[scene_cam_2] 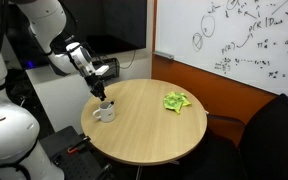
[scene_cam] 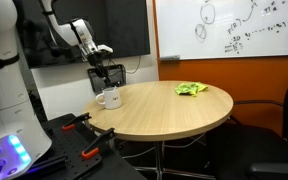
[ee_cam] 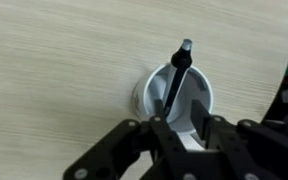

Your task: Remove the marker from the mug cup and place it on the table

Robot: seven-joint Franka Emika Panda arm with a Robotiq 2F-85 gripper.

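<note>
A white mug point(scene_cam: 109, 98) stands near the edge of the round wooden table point(scene_cam: 174, 112); it also shows in an exterior view point(scene_cam_2: 103, 112) and in the wrist view point(ee_cam: 174, 98). A black marker point(ee_cam: 177, 75) stands tilted inside the mug, its tip leaning over the rim. My gripper point(ee_cam: 181, 125) is directly above the mug, fingers open, not closed on the marker. In both exterior views the gripper point(scene_cam: 108, 78) point(scene_cam_2: 99, 86) hovers just above the mug.
A crumpled green cloth point(scene_cam: 192, 89) point(scene_cam_2: 176, 101) lies on the far side of the table. A whiteboard point(scene_cam_2: 244, 40) hangs on the wall behind. A black office chair point(scene_cam_2: 269, 135) stands by the table. Orange-handled tools point(scene_cam: 79, 122) lie on the robot's base.
</note>
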